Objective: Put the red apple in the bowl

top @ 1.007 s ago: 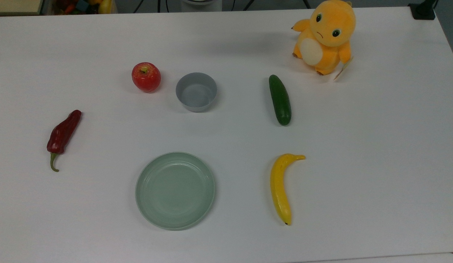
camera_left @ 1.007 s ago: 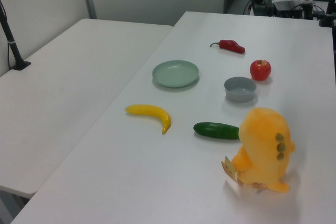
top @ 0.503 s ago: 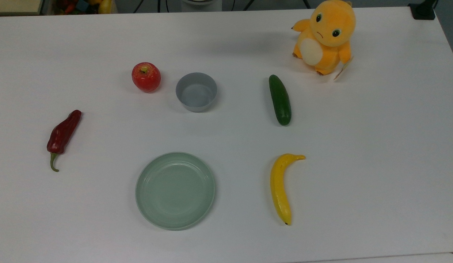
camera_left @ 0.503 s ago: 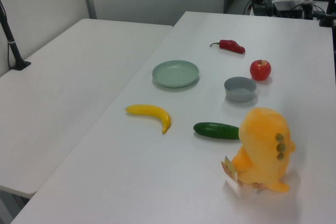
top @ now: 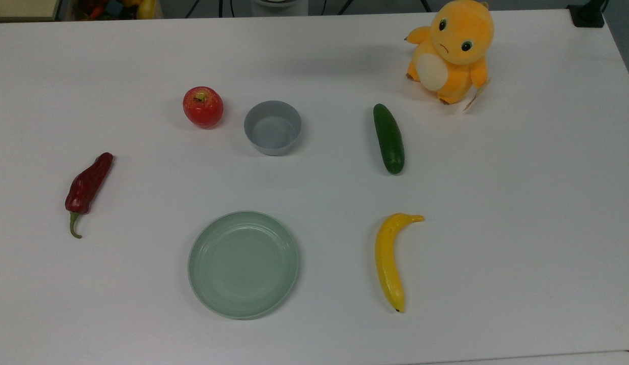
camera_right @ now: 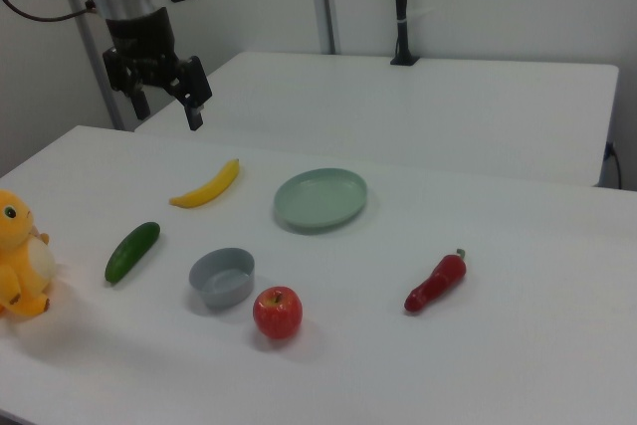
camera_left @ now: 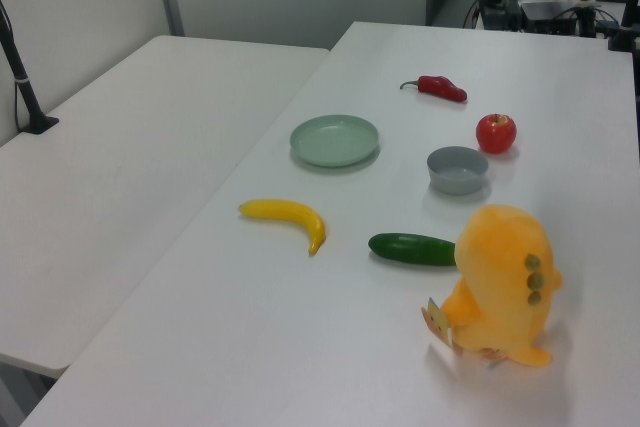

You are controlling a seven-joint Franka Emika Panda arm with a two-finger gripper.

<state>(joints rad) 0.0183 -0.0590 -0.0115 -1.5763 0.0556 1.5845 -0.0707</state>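
In the right view the end effector (camera_right: 166, 105) hangs high above the counter (camera_right: 518, 345), fingers spread wide and holding nothing. Below it lie a banana (camera_right: 206, 186) and a cucumber (camera_right: 132, 251); a plate (camera_right: 320, 198) sits lower right of it, a pepper (camera_right: 436, 284) farther right, a plush toy (camera_right: 20, 258) lower left. Nothing stands between it and the apple (camera_right: 278, 312), which rests on the counter well below, to the right view's right, just beside the empty bowl (camera_right: 222, 277) without touching.

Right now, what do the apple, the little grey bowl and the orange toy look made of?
Apple: probably plastic, judging by its glossy, even red skin. Bowl: matte grey, likely plastic, possibly ceramic. Orange toy: soft plush fabric with a fuzzy surface.
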